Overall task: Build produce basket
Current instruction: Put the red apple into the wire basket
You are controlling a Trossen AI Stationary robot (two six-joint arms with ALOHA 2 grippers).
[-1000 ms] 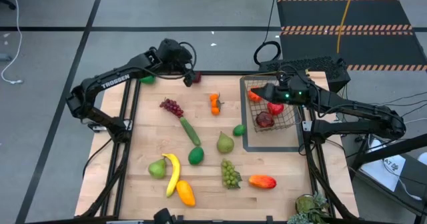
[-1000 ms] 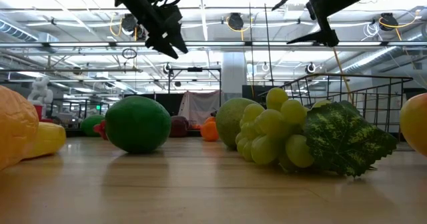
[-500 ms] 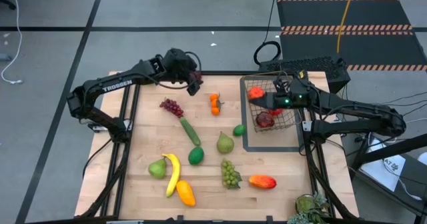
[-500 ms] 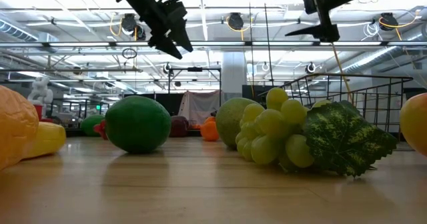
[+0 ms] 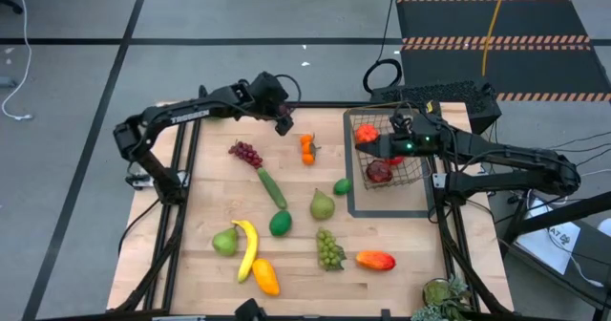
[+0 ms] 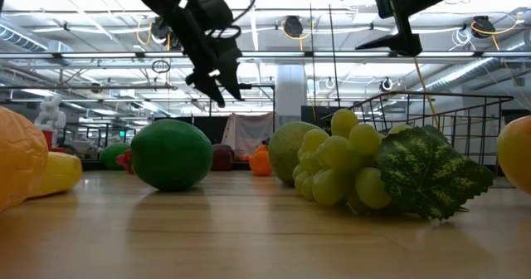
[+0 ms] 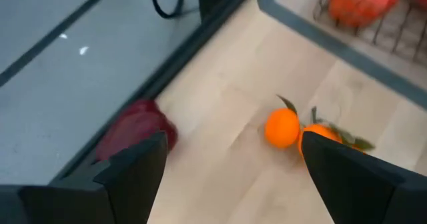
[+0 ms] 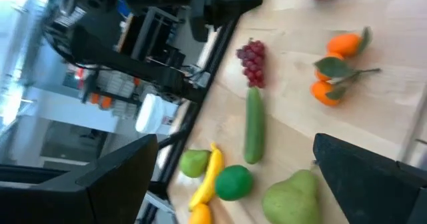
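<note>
The small rectangular basket of thin dark wire mesh (image 5: 389, 157) stands on a flat dark tray frame (image 5: 387, 204) at the right side of the pale wooden worktop (image 5: 296, 254), and inside it lie a bright red-orange round fruit (image 5: 366, 133) toward the far side and a dark red apple (image 5: 379, 172) toward the near side. The right gripper (image 5: 382, 148) hangs over the basket with its fingers spread wide and nothing between them. The rest of the produce is spread over the worktop: just beside the tray's near left corner sits a small green lime (image 5: 342, 186), next to it a green pear (image 5: 322, 204), and farther back a cluster of three small oranges with leaves (image 5: 307, 147). A bunch of purple grapes (image 5: 245, 153) lies toward the left, with a long green cucumber (image 5: 272, 187) just beside it and a round green fruit (image 5: 280, 224) beyond the cucumber's near end. Nearer the front edge are a second green pear (image 5: 224, 242), touching a curved yellow banana (image 5: 247, 248), an orange-yellow oval fruit (image 5: 265, 276), a bunch of green grapes (image 5: 329, 248) and a red-and-orange mango (image 5: 375, 260). The left gripper (image 5: 284, 122) hovers above the far edge of the worktop, near the oranges, fingers parted and empty; in the left wrist view a dark red fruit (image 7: 133, 127) rests by that edge.
</note>
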